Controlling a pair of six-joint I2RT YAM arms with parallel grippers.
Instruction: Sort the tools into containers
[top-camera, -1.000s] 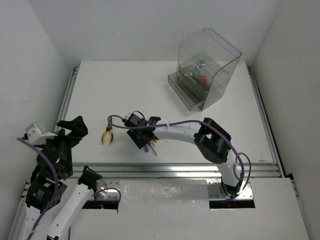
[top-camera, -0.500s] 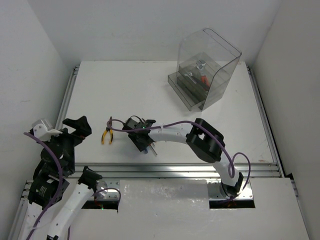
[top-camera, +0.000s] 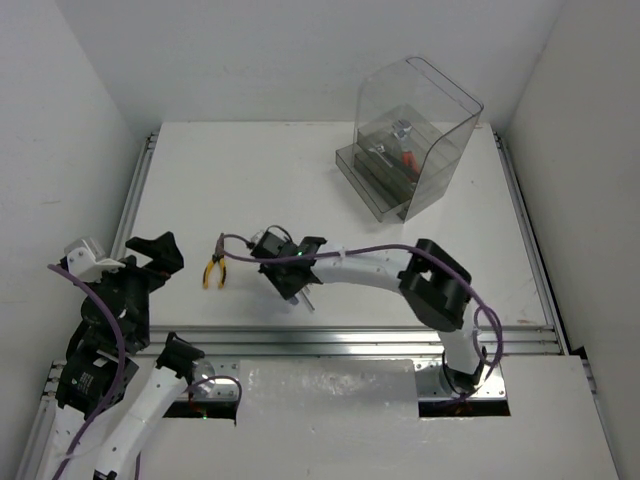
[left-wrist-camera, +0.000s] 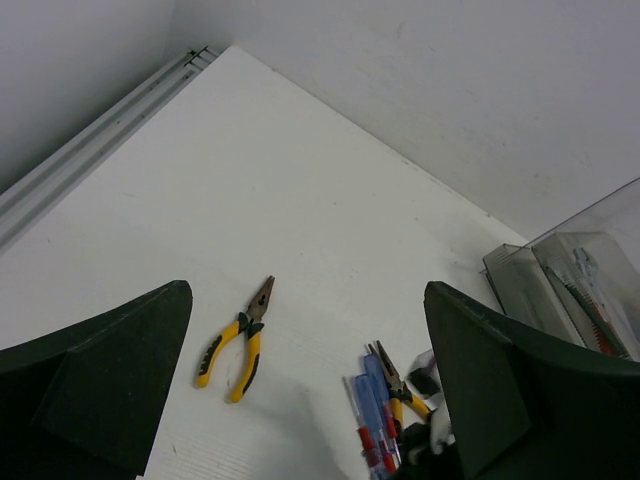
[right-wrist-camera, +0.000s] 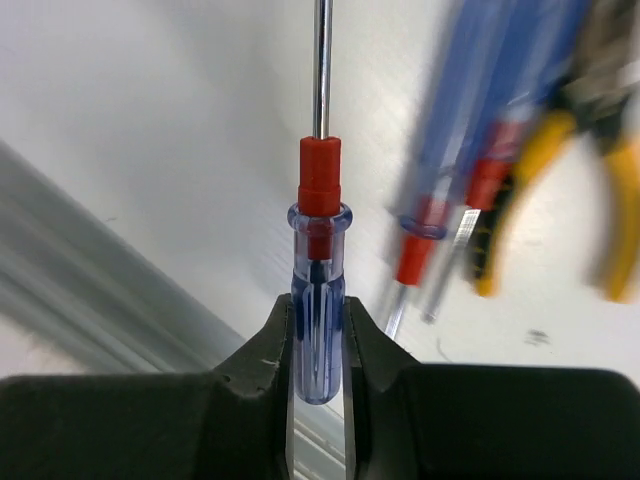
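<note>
My right gripper (right-wrist-camera: 318, 322) is shut on the blue handle of a red-collared screwdriver (right-wrist-camera: 318, 290), with the shaft pointing away from it. It hovers low over the tool pile near the table's front middle (top-camera: 290, 276). Two more blue-and-red screwdrivers (right-wrist-camera: 450, 190) and yellow-handled pliers (right-wrist-camera: 560, 180) lie beside it, blurred. A second pair of yellow pliers (top-camera: 214, 270) lies alone to the left, also in the left wrist view (left-wrist-camera: 238, 340). My left gripper (top-camera: 152, 254) is open and empty, above the table's front left. The clear box (top-camera: 415, 135) holds grey trays with wrenches (top-camera: 395, 150).
Metal rails run along the table's front edge (top-camera: 340, 340) and left edge (top-camera: 135, 200). White walls close in on the back and both sides. The clear box also shows at the right of the left wrist view (left-wrist-camera: 570, 290).
My right arm's elbow swung left, then back right, while its gripper stayed over the screwdriver pile. My left gripper shifted slightly right and then held still.
</note>
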